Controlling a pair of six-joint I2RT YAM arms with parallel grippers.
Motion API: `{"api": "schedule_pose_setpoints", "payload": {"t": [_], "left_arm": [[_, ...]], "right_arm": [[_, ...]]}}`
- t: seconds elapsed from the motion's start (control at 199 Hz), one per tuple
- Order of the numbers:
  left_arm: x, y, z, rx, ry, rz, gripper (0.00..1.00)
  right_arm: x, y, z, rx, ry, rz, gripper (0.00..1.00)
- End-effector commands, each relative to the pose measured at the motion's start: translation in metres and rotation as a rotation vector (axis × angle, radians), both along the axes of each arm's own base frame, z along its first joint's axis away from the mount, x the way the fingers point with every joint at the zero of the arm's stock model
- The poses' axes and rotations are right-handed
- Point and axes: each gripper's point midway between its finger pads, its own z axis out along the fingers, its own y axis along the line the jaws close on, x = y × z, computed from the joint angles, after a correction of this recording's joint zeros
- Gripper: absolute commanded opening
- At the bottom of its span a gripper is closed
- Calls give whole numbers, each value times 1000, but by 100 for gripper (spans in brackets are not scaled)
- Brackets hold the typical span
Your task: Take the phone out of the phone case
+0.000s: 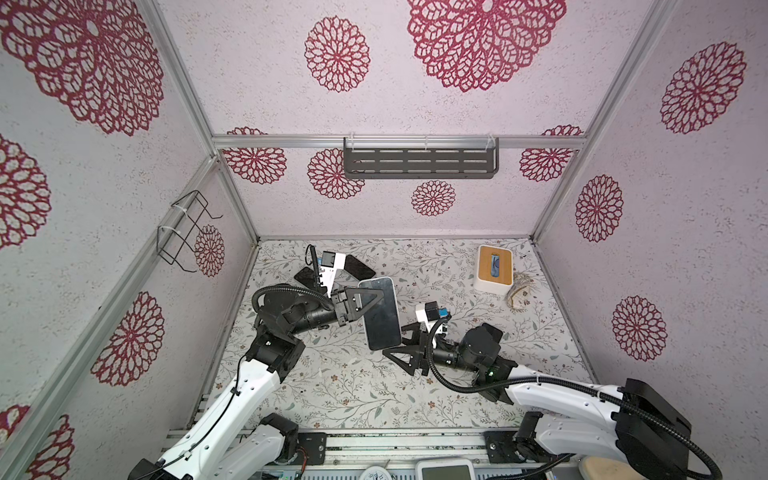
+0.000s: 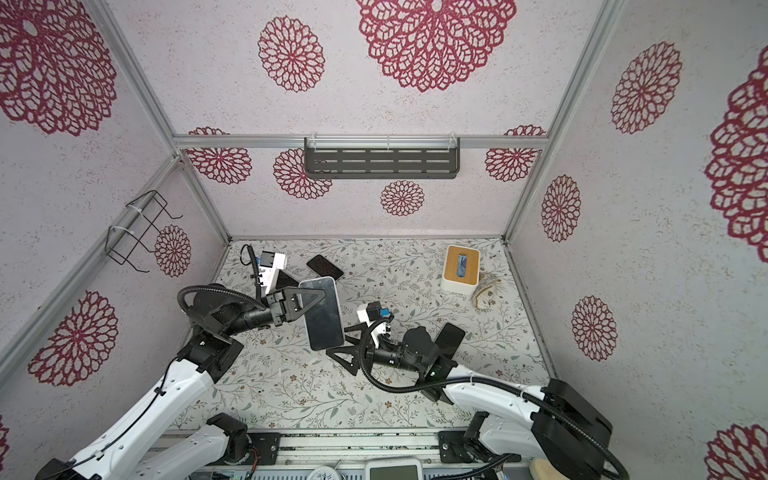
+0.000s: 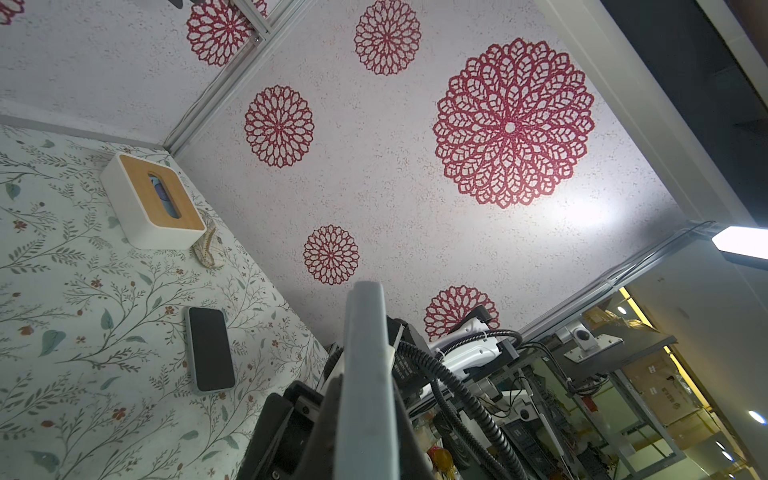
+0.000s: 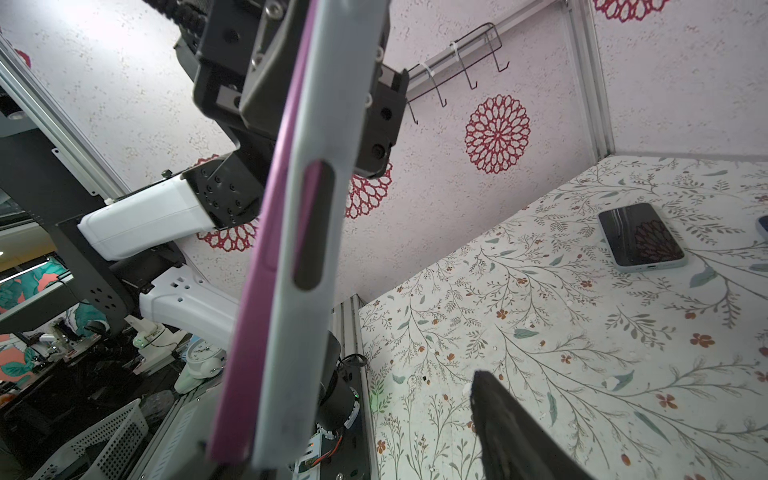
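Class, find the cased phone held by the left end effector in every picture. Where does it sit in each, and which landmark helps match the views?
In a top view: cased phone at centre, screen up, gripped by the left end effector.
In a top view: just left of centre.
Left wrist: edge-on, close foreground.
Right wrist: edge-on, close foreground, purple edge in pale case.
Shared landmark: floral tabletop, in all four.

Counter (image 1: 332, 395): floral print. Far right corner: white box with wooden lid (image 1: 494, 268), beige netted bundle (image 1: 519, 293) touching it. Far left: dark phone (image 1: 360, 266), second phone (image 1: 304, 276) partly hidden. Third phone (image 2: 451, 338) right of centre.
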Motion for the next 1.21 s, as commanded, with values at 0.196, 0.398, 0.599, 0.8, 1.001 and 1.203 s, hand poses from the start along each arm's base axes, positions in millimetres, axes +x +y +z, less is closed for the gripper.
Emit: {"api": "schedule_pose_setpoints", "payload": {"t": [0.196,0.398,0.599,0.8,1.001,1.203], "left_arm": [[-9,-8,5,-28,-43,-50,0],[-8,-9,-3,-27,-31,-49,0],[-5,-12,-12,-34,-7,-61,0],[-6,-13,-15,-34,-8,-70,0],[-11,-16,-13,-45,-19,-95,0],[-19,-26,-15,-48,-27,-138,0]], "right_arm": [[10,-15,36,152,-20,-15,71],[17,-23,36,167,-5,-31,71],[17,-28,36,173,-1,-31,70],[19,-36,34,169,4,-43,70],[23,-38,32,161,14,-52,70],[26,-40,33,163,17,-58,70]]}}
